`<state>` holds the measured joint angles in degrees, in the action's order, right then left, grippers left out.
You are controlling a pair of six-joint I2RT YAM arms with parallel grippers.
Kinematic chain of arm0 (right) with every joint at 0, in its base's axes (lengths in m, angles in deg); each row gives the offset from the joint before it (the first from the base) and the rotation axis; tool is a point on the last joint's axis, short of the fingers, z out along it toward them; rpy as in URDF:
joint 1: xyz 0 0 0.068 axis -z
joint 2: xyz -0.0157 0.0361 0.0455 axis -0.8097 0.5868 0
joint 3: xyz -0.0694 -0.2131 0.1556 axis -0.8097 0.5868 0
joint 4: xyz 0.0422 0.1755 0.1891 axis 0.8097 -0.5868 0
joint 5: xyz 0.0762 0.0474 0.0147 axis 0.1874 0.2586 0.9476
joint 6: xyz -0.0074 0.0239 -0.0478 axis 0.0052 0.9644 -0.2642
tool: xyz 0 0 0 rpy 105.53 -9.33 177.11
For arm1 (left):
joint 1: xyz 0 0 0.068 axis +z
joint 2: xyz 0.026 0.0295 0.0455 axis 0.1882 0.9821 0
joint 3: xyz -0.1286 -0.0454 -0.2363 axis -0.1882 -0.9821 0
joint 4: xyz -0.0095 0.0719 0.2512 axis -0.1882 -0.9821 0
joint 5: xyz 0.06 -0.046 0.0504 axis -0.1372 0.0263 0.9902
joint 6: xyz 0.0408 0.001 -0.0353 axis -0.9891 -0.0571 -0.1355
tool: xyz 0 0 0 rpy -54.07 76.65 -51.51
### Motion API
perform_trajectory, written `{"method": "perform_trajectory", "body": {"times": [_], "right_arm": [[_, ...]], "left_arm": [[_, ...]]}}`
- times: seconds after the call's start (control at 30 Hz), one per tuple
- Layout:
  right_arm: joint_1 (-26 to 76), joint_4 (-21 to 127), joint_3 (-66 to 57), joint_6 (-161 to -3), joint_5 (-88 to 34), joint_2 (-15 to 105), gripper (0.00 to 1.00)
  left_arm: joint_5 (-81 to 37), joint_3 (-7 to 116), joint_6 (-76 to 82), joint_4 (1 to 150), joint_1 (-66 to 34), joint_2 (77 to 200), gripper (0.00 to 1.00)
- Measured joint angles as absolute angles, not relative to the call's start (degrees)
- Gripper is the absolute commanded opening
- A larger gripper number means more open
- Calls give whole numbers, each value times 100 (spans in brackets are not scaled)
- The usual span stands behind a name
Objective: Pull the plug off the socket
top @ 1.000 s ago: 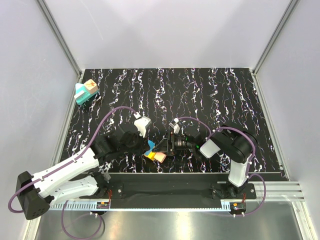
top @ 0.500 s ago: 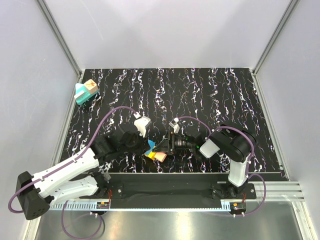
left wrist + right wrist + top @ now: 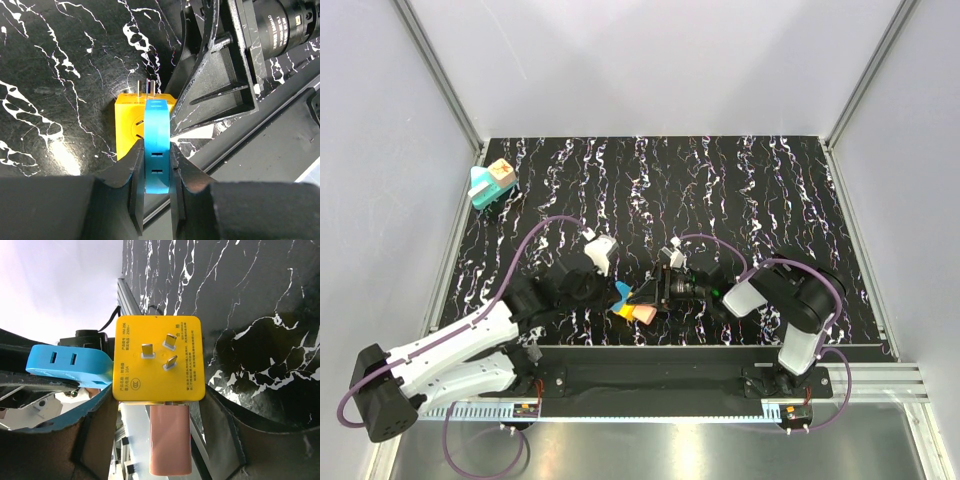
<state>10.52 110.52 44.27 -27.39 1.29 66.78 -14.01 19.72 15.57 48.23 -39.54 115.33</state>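
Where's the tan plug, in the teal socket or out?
In: the tan plug sits atop the teal socket, in the far left corner.

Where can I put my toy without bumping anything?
Bare mat: far right, beyond the right arm, and back middle, right of the teal socket. Crowded: near middle, where left gripper and right gripper clamp the blue block and yellow cube.
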Motion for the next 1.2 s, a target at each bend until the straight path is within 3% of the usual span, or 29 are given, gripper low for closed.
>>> {"method": "perform_trajectory", "body": {"times": [0.83, 1.2], "right_arm": [[1058, 11675, 4532, -2685, 11, 7218, 0], [1058, 11519, 4715, -2833, -144, 6953, 0]], "left_arm": [[-1034, 2086, 1867, 5116, -3967, 11087, 0], [-52, 2195, 2718, 3881, -3462, 10239, 0]]}}
